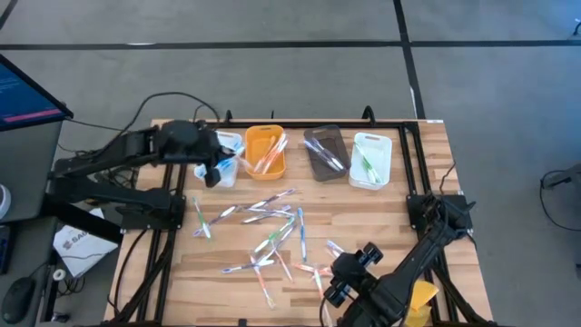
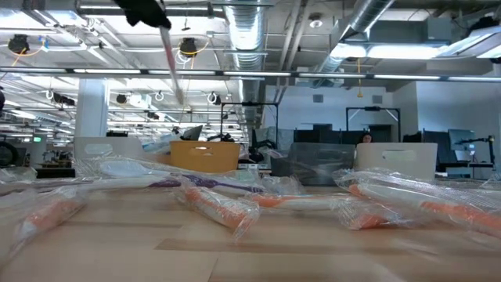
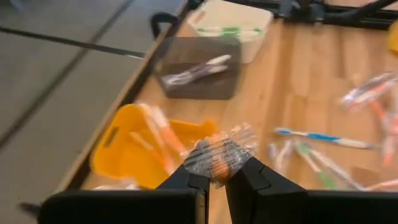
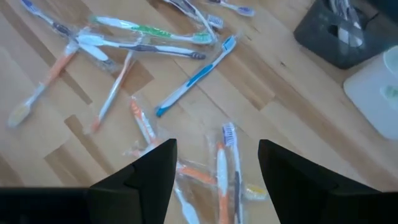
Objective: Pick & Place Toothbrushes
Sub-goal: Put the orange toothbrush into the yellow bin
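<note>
From above, loose toothbrushes (image 1: pixel 263 232) litter mid-table. The left gripper (image 1: pixel 218 170) hovers beside the orange tray (image 1: pixel 264 152). Its wrist view shows it clamped on a crinkly wrapped brush (image 3: pixel 219 154), probably orange. The right gripper (image 4: pixel 216 163), jaws apart, hangs over wrapped brushes: light, slippery, best pinched mid-handle.

We can't read any text, label or number here. A white sheet (image 1: pixel 77 243) left of the counter (image 1: pixel 399 218) carries dark print, and the screen (image 1: pixel 27 91) shows lines, both too small to read.
</note>
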### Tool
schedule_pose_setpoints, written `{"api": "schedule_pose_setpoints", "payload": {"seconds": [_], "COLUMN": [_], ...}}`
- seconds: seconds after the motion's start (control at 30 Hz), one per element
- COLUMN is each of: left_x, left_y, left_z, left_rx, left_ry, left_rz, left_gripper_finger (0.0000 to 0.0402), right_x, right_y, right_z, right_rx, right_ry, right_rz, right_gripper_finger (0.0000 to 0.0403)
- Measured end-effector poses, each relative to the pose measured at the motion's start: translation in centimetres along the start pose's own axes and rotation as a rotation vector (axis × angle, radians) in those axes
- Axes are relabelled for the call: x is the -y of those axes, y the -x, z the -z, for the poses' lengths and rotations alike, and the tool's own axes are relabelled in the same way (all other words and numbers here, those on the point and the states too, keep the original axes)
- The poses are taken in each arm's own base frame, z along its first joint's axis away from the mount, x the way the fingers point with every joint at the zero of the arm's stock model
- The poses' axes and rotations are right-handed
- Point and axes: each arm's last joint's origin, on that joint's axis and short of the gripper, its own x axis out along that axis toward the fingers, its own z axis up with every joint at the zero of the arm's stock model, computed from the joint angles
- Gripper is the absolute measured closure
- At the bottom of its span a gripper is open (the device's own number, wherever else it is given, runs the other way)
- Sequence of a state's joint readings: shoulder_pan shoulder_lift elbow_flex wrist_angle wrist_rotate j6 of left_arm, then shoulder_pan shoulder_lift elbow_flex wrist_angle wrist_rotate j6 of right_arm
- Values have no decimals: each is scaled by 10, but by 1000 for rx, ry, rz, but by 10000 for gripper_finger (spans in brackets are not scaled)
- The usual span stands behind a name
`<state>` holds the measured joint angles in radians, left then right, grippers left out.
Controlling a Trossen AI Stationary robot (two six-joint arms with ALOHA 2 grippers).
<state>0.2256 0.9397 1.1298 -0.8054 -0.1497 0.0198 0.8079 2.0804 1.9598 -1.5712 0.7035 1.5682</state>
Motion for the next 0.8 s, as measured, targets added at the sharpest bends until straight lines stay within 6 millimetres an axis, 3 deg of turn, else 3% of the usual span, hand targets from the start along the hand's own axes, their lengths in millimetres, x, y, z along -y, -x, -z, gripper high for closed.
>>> {"api": "schedule_pose_setpoints", "payload": {"seconds": [0.17, 0.4, 0.53, 0.8], "left_x": [-11, -41, -54, -64], "left_y": [-37, -84, -89, -77], "left_z": [-14, -27, -39, -55], "left_rx": [-98, -209, -191, -148], "left_ry": [44, 110, 135, 175], "left_rz": [11, -20, -11, 91], "left_gripper_finger": [384, 386, 386, 386], "right_x": [6, 45, 71, 128], "right_y": [4, 53, 73, 94], "right_z": [-10, -37, -54, -96], "right_rx": [9, 268, 344, 456], "right_ry": [65, 96, 129, 186], "right_rz": [-12, -118, -151, -135], "right_gripper_finger": [182, 182, 182, 182]}}
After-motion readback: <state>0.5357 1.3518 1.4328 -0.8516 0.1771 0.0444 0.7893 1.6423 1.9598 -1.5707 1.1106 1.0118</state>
